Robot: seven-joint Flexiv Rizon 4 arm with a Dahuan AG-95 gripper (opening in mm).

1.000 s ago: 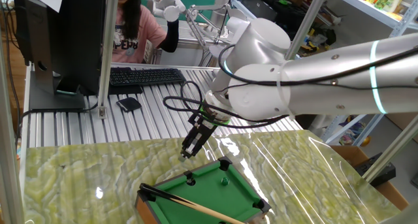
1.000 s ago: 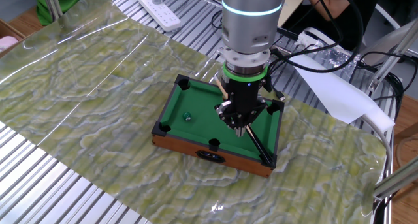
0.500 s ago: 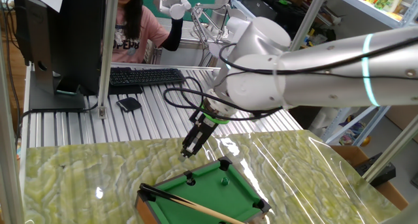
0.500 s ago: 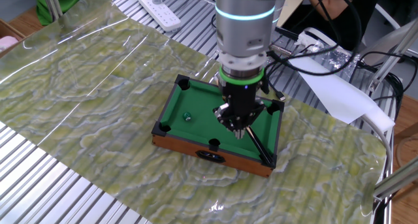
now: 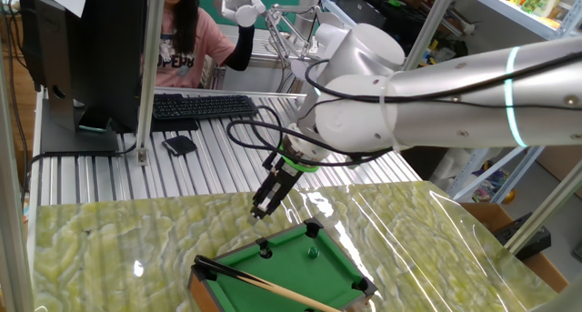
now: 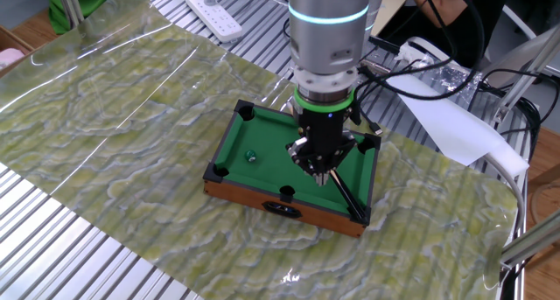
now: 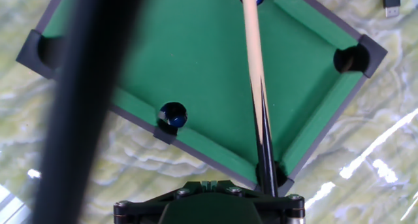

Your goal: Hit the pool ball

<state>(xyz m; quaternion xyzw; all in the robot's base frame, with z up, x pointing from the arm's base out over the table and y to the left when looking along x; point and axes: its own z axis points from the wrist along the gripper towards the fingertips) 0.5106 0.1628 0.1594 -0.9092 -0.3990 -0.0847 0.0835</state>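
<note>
The gripper (image 6: 322, 173) is hanging over the pool table (image 6: 229, 183), squeezed shut on nothing; the stick (image 7: 255, 67) is lying loose. Next it needs to be moving toward the ball (image 6: 250, 156) at nine o'clock

The little pool table (image 6: 229, 183) under me has a matt green felt bed inside a reddish-brown wooden frame, with black, plastic-looking pocket fittings (image 7: 172, 115). The pool ball (image 6: 250, 156) is a glossy green bead, shinier than the felt. The cue stick (image 7: 253, 61) is smooth pale wood that darkens to a polished black end. A glossy sheet with a green marble pattern (image 6: 114, 125) covers my desk and throws bright glare; beyond it lie ribbed bare-metal slats (image 5: 209, 162). My arm (image 5: 455, 103) is smooth, satin white; my gripper (image 6: 321, 173) is matt black.
</note>
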